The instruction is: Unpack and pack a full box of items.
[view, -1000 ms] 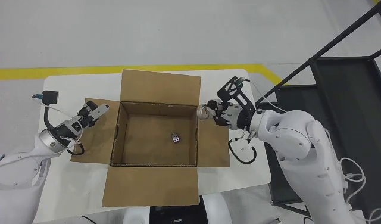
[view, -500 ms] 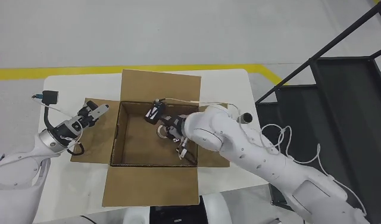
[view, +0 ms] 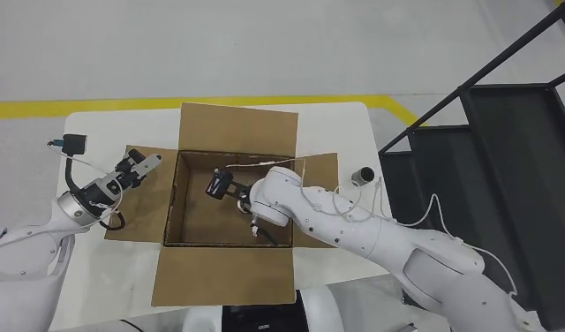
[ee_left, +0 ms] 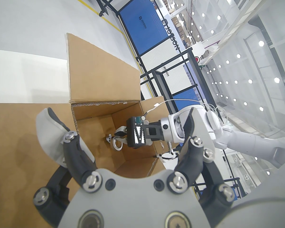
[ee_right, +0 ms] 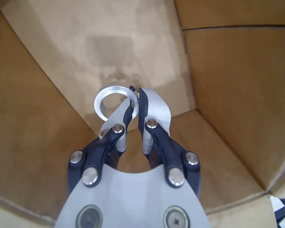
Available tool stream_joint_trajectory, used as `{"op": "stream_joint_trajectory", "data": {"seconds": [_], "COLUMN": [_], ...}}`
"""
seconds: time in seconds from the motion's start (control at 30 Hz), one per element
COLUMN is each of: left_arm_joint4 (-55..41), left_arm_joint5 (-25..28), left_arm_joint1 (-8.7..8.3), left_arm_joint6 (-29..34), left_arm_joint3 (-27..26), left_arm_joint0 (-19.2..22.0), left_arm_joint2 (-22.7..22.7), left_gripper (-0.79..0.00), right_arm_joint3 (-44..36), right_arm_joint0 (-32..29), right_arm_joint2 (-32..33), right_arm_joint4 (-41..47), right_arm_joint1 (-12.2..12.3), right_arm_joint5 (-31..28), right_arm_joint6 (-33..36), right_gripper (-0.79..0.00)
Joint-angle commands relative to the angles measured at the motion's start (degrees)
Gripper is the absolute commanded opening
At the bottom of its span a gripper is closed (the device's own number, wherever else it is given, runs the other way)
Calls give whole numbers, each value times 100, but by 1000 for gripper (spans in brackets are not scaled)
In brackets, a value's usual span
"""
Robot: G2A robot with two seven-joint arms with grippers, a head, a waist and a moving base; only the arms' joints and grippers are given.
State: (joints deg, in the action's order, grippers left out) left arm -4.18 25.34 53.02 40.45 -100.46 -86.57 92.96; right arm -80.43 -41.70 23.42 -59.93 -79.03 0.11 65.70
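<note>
1. Open cardboard box [view: 238,129] at frame centre in the top view, flaps folded outward, on the white tabletop [view: 106,124].
2. Right hand [ee_right: 135,98] down inside the box, in the upper middle of the interior, with the arm slanting in over the right flap from the lower right of the frame.
3. Right fingers [ee_right: 154,105] pinched shut on the wall of a silver metal ring [ee_right: 116,88], one finger through the hole and the other pressed against the outside.
4. Ring at the very fingertips, projecting past them, held clear of the brown box floor, shadow on the cardboard below.
5. Left hand [view: 146,164] at frame left, over the box's left flap and just outside the box wall, well apart from the ring.
6. Left fingers [ee_left: 52,124] spread wide with nothing between them, pointed toward the box opening.
7. Small dark cylinder [view: 364,174] upright on the tabletop at frame right, just beyond the right flap.
</note>
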Motion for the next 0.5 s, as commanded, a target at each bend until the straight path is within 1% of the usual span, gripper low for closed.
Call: {"op": "stream_joint_trajectory", "data": {"seconds": [0.0,0.23,0.27,0.33,0.37,0.47], "left_arm_joint4": [0,0,0,0,0,0], "left_arm_joint5": [0,0,0,0,0,0], "left_arm_joint1": [0,0,0,0,0,0], "left_arm_joint6": [0,0,0,0,0,0], "left_arm_joint3": [0,0,0,0,0,0], "left_arm_joint0": [0,0,0,0,0,0], "left_arm_joint2": [0,0,0,0,0,0], "left_gripper": [0,0,0,0,0,0], "right_arm_joint3": [211,895,966,1090,1148,1257], "right_arm_joint0": [38,191,208,225,234,246], "right_arm_joint2": [-69,-220,-235,-260,-272,-241], "right_arm_joint4": [-4,8,7,20,19,70], "right_arm_joint1": [-90,-417,-459,-536,-570,-648], "right_arm_joint5": [2,-8,-8,-13,-24,-37], "right_arm_joint6": [-65,-391,-414,-421,-414,-429], "right_gripper": [-785,-785,-760,-363,0,0]}}
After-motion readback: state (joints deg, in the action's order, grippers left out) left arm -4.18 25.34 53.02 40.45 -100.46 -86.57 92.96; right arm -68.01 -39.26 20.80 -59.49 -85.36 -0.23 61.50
